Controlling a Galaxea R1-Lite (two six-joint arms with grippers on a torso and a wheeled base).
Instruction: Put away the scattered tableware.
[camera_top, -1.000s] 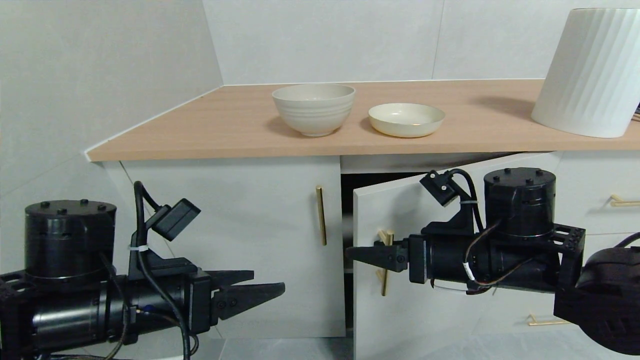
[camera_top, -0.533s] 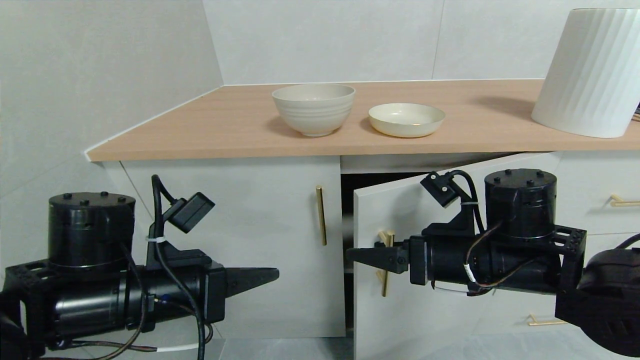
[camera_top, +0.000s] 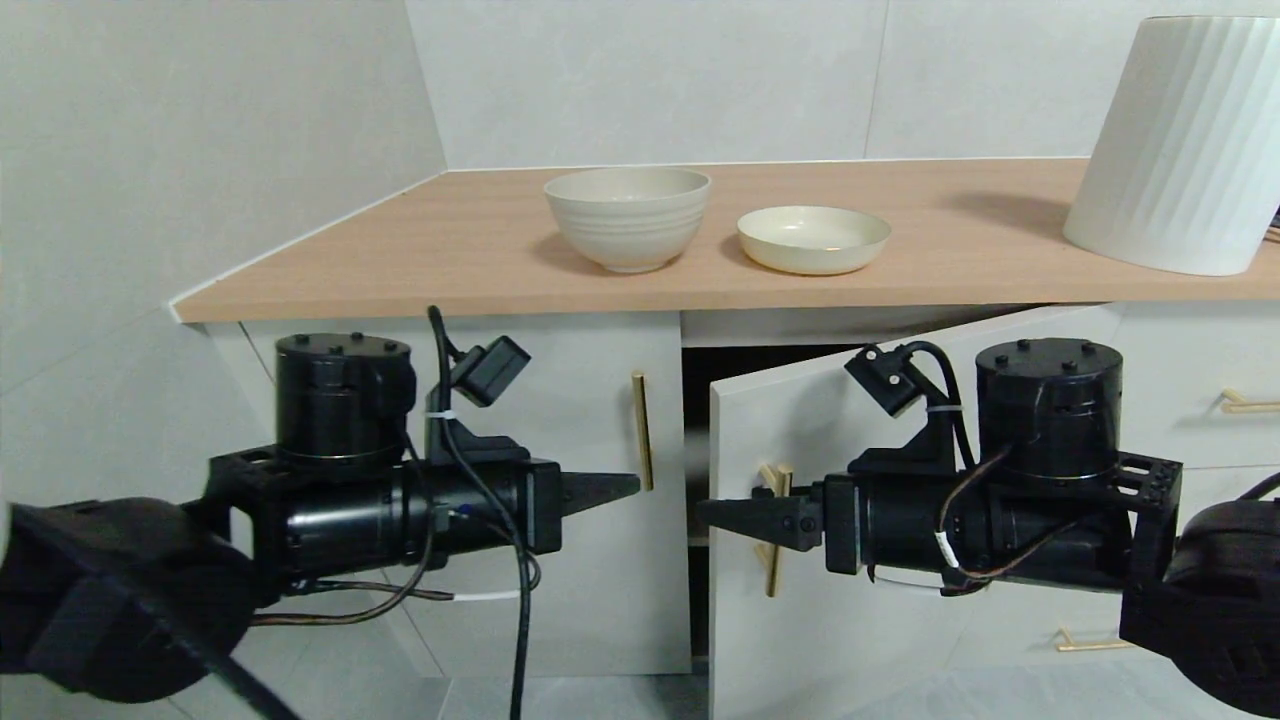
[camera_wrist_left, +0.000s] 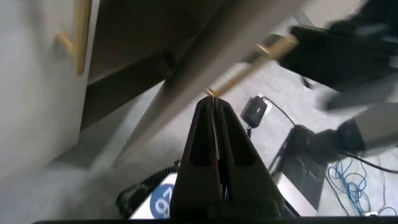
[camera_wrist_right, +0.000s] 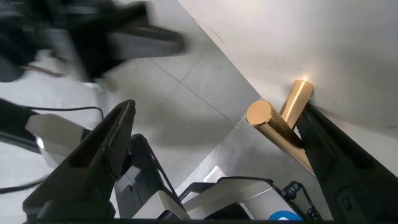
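Right gripper (camera_wrist_right: 216, 112): fingers spread wide. Brass door handle (camera_wrist_right: 277, 121) sits between them, close against one finger (camera_wrist_right: 336, 158) and well off the other; contact unclear. White cabinet door (camera_wrist_right: 323, 43) backs the handle. Grey tiled floor (camera_wrist_right: 186, 93) beyond. Left arm (camera_wrist_right: 106, 31) farther off, blurred. Dark cable (camera_wrist_right: 68, 110) across the floor.

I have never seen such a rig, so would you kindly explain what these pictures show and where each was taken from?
It is a robot with two arms. The wide picture comes from a camera on its head; the other two from cameras on its wrists. On the wooden countertop stand a deep bowl, a shallow dish and a white ribbed container. The left gripper is shut and empty. The right gripper is open around the brass handle of a half-open cabinet door.
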